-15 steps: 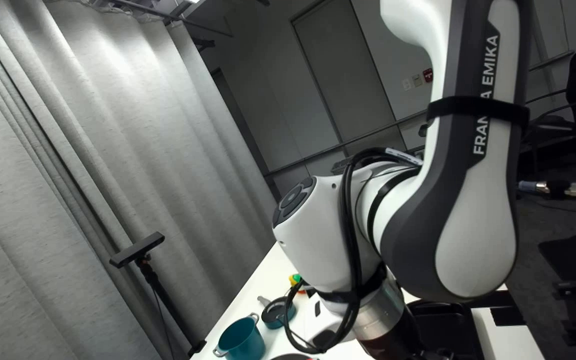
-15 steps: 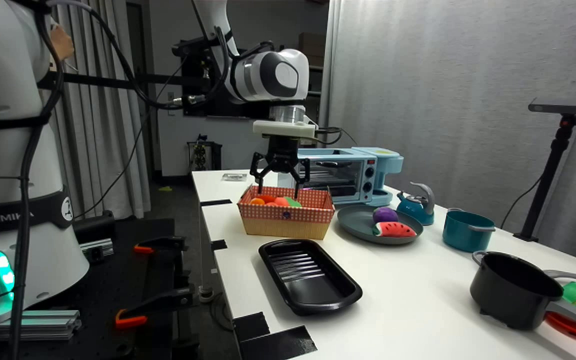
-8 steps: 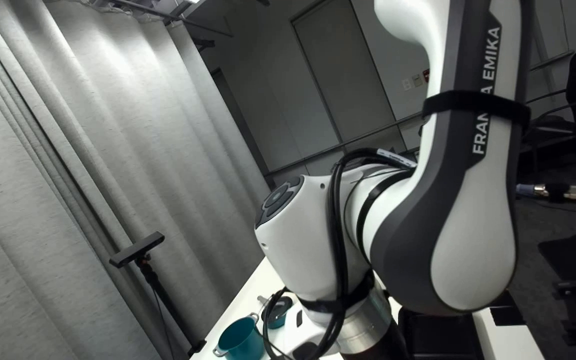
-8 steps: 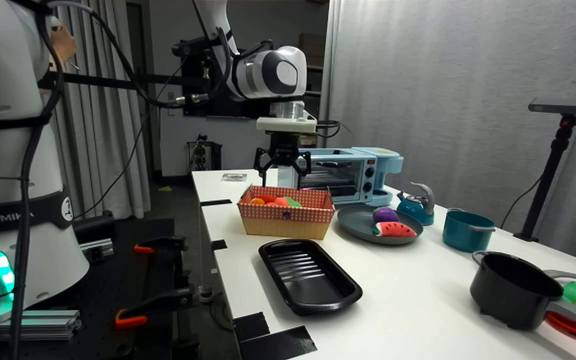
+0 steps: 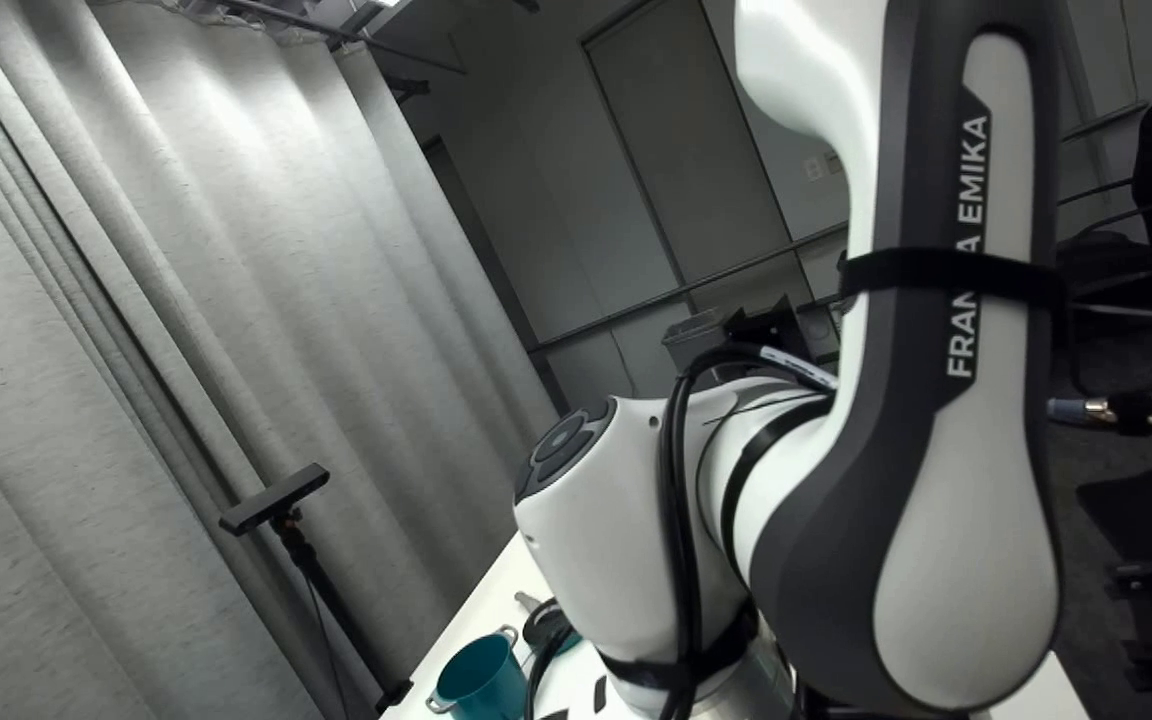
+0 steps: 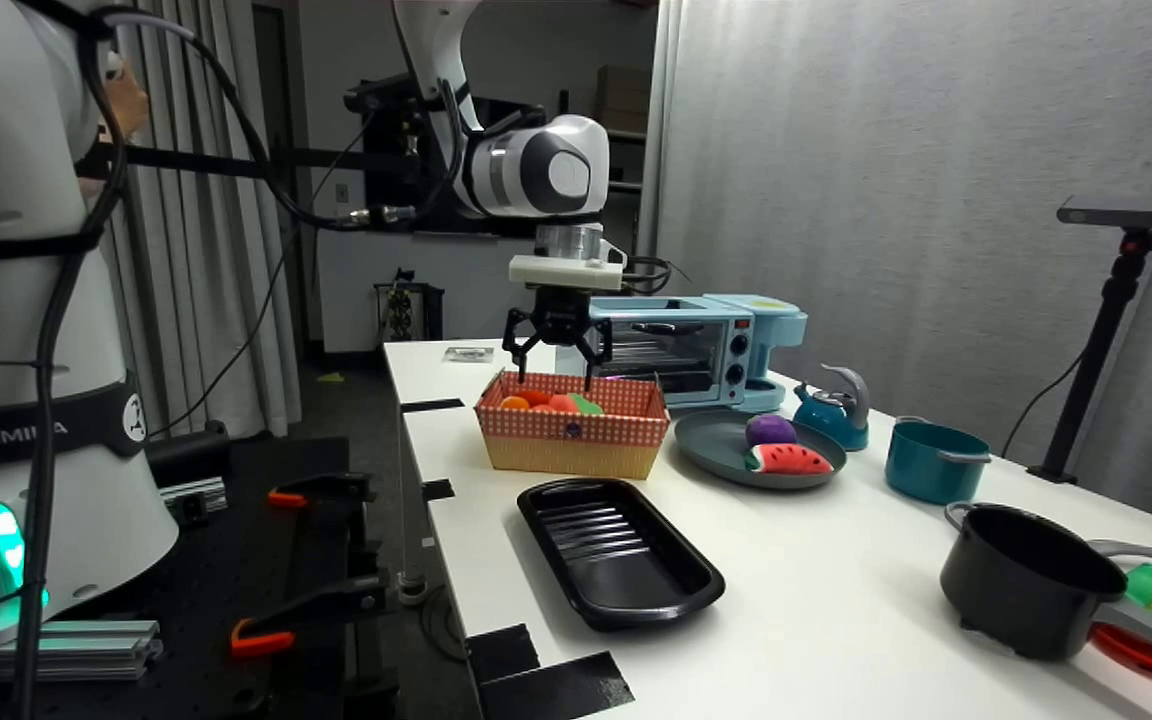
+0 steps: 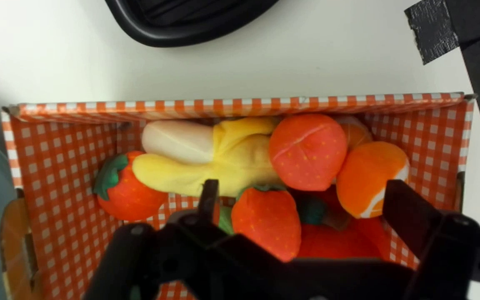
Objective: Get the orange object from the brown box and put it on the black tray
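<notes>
The orange object [image 7: 363, 175], orange with a white band, lies in the brown box near one end wall. It also shows in an exterior view [image 6: 514, 402]. The brown box [image 6: 571, 458] is tan below with red-checkered walls. My gripper [image 6: 554, 382] is open and empty, pointing down from above the box's rim. In the wrist view the gripper [image 7: 302, 183] has its jaws wide apart; the right finger [image 7: 408, 212] overlaps the orange object's edge, and a strawberry [image 7: 267, 223] shows between the fingers. The black tray [image 6: 636, 575] stands beside the box, bare; its rim shows in the wrist view [image 7: 161, 37].
A peeled banana [image 7: 190, 171], a pink-red fruit [image 7: 308, 152] and another strawberry [image 7: 133, 196] crowd the box. A grey plate [image 6: 711, 450] with toy food and a blue oven [image 6: 681, 350] stand close to it. A black pot [image 6: 1021, 590] stands farther along the table.
My open gripper has moved a little sideways above the box, staying at about the same height. The box and tray have not moved.
</notes>
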Action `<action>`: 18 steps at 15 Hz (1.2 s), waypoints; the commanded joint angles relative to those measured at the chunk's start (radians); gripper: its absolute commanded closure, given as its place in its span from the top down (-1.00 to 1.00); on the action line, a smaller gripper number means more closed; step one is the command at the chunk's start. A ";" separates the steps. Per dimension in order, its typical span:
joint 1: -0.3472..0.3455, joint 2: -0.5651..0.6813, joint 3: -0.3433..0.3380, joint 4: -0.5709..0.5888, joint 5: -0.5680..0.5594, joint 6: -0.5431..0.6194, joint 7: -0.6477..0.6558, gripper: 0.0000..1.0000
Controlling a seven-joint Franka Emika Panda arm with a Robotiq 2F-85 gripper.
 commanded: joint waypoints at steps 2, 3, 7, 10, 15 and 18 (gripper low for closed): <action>-0.029 0.031 0.017 -0.001 0.035 0.021 -0.023 1.00; -0.034 0.034 0.017 -0.004 0.037 0.022 -0.024 1.00; -0.056 0.056 0.013 -0.009 0.049 0.025 -0.026 1.00; -0.078 0.081 0.014 -0.007 0.069 0.028 -0.032 1.00; -0.094 0.119 0.017 0.001 0.085 0.030 -0.028 1.00; -0.086 0.131 0.017 0.006 0.072 0.031 -0.019 1.00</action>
